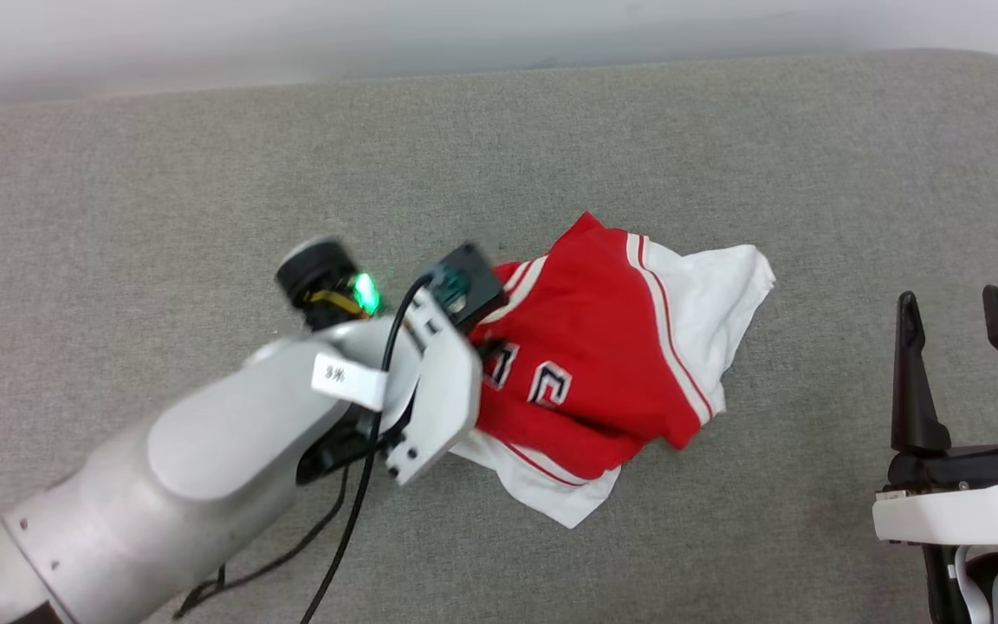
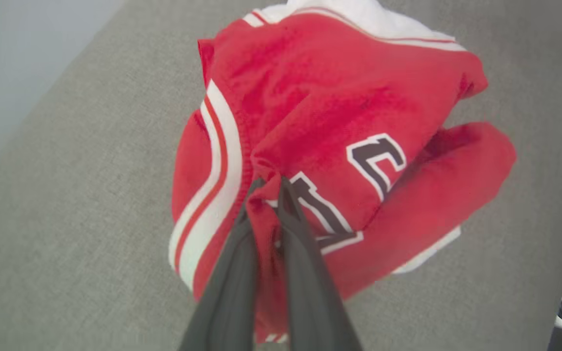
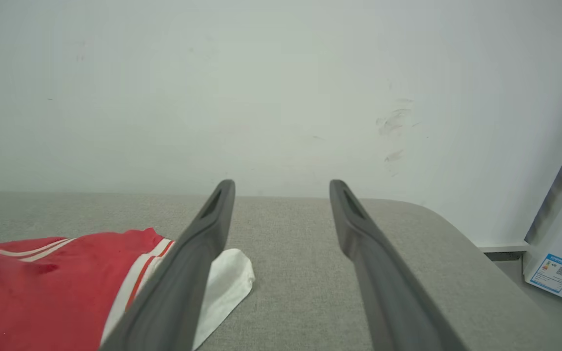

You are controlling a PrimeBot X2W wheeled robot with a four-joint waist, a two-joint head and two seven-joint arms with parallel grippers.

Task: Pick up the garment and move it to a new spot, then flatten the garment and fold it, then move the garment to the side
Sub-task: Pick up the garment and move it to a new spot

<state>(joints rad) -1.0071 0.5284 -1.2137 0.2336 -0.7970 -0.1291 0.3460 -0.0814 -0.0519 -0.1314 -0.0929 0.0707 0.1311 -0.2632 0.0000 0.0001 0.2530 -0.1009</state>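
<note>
Left tool [image 2: 270,184] clamps a fold of the garment [image 2: 339,97]; right tool [image 3: 282,185] stands wide apart, empty.

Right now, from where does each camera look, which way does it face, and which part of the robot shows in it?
Head view: from the head, looking down on the grey surface and the garment; left forearm and right gripper show.
Left wrist view: along the left gripper, shut on the garment, facing down.
Right wrist view: along the open right gripper, level over the surface toward a white wall.
All three share the garment.
</note>
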